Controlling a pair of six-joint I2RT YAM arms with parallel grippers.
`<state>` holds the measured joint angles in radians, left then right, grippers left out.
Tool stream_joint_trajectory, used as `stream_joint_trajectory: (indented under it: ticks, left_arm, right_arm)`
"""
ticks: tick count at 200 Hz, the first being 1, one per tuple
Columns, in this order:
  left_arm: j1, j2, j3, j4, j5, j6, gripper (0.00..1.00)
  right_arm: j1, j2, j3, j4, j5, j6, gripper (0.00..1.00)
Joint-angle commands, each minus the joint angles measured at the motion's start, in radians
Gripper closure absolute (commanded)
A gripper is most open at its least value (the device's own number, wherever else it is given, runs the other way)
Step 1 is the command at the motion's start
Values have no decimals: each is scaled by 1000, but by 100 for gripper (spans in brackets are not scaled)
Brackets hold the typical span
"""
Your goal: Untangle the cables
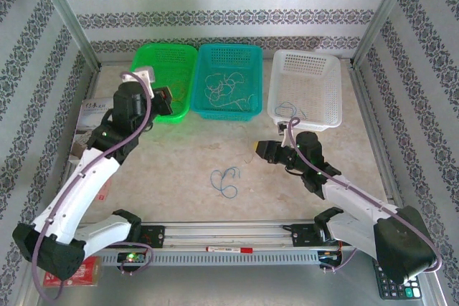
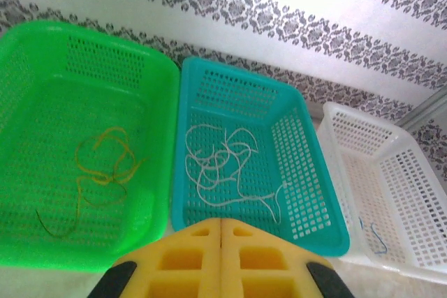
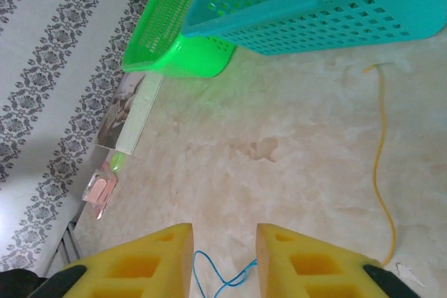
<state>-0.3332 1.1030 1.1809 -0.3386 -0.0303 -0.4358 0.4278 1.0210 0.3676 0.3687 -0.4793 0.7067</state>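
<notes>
The left gripper point(image 2: 221, 259) is pressed together with nothing in it, up above the green basket point(image 2: 42, 102). A yellow cable point(image 2: 105, 169) lies curled in that basket. Whitish cables point(image 2: 220, 172) lie in the teal basket point(image 2: 183, 144). The right gripper point(image 3: 223, 259) is spread apart. A blue cable point(image 1: 225, 180) lies curled on the desk point(image 1: 179, 170) near it. A long yellow wire point(image 3: 380, 172) lies on the desk by the teal basket.

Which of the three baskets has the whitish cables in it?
The teal middle basket; the green one holds yellowish cables, the white one a blue cable.
</notes>
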Motion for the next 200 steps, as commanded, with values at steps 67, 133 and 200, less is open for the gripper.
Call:
stream_joint_trajectory:
  ticks: [67,133,200]
  left_arm:
    - [19,-27,-100,-11,187,-24,91]
    - [-72,-98,-355,94,265,-179,61]
    - [-152,-88,-437,149,233,-230,45]
  right_arm:
    - [84,25,92,-155,101,-109,60]
    - [197,214,162,-251,278,-126,54]
    - [225,362,263,-360,450,-190,52]
